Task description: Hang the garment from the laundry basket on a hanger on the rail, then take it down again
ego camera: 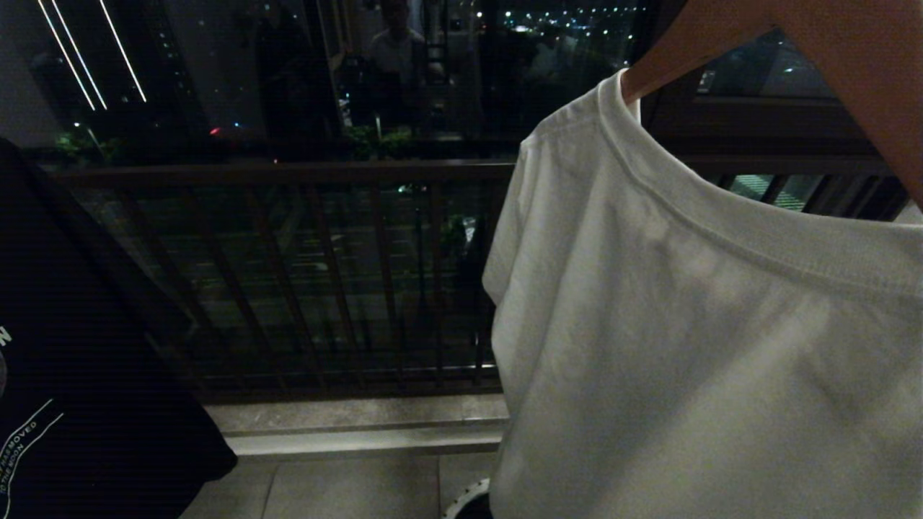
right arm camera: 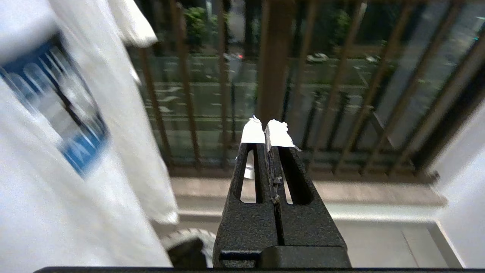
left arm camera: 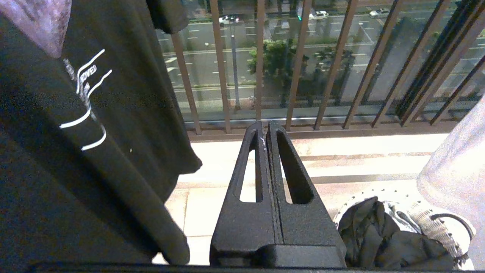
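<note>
White T-shirt (ego camera: 692, 346) hangs closest to the head camera, filling the right of that view, its collar over a wooden hanger (ego camera: 721, 36). At the far left hangs a black T-shirt (ego camera: 79, 346) with white print. Between the two stands the balcony railing (ego camera: 324, 274), with tiled floor (ego camera: 346, 490) below.

Left gripper (left arm camera: 265, 131): fingers pressed together, holding nothing, pointing toward the railing base. The black T-shirt hangs just beside it, not touching. The laundry basket (left arm camera: 424, 220), pale-walled with a perforated rim, sits on the floor near this gripper, below and to its other side, with a dark crumpled garment (left arm camera: 382, 235) inside. The white T-shirt's hem hangs over the basket's far edge.

Right gripper (right arm camera: 267, 132): white-taped tips clenched together, empty, aimed at the railing. The white T-shirt, showing a blue print, hangs beside it without contact. The basket rim shows low beside this gripper's body, under the shirt's hem.
</note>
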### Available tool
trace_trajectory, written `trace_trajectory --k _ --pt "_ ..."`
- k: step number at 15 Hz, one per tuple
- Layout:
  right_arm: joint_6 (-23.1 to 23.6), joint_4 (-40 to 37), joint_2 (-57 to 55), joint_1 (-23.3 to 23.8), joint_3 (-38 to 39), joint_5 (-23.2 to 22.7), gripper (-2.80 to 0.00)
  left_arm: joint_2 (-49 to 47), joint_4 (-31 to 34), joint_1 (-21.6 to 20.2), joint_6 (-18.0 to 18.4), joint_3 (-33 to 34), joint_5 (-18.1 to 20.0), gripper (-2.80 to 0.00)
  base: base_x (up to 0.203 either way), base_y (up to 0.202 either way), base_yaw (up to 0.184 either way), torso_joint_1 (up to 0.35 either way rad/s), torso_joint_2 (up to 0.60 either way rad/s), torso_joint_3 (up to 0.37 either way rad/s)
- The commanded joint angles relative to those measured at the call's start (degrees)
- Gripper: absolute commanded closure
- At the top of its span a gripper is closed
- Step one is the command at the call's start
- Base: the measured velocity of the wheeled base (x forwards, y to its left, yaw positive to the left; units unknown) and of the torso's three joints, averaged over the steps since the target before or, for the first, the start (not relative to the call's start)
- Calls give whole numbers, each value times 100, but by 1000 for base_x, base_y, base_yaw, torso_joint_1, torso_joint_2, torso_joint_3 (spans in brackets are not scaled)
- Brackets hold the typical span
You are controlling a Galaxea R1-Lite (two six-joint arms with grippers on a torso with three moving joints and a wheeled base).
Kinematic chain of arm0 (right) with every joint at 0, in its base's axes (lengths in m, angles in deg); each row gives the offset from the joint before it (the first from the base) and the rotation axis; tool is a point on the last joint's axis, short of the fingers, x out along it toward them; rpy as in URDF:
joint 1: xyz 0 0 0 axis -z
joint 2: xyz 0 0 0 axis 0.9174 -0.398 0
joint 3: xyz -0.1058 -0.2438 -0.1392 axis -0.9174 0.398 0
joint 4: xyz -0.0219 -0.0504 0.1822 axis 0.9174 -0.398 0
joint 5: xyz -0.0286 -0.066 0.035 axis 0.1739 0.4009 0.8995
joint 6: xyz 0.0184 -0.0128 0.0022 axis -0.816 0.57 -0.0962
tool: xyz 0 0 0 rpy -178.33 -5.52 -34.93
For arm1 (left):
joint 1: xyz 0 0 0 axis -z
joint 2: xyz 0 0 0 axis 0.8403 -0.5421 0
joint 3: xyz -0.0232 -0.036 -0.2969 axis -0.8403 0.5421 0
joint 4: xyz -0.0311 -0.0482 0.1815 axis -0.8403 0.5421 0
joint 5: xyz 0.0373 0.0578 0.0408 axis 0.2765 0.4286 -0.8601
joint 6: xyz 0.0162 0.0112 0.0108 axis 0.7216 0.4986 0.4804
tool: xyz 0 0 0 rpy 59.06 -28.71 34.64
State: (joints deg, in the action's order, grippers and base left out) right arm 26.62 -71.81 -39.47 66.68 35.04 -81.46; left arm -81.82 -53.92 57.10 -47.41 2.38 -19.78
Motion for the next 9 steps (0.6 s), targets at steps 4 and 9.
trace_trajectory --k 4,9 --pt "-33 11 -1965 -97 -1873 -250 0 11 -2 -1 6 9 -3 0 0 0 0 0 0 0" --pt "-38 -52 -3748 -109 -4113 -719 0 11 -2 -1 -1 9 -3 0 0 0 0 0 0 0"
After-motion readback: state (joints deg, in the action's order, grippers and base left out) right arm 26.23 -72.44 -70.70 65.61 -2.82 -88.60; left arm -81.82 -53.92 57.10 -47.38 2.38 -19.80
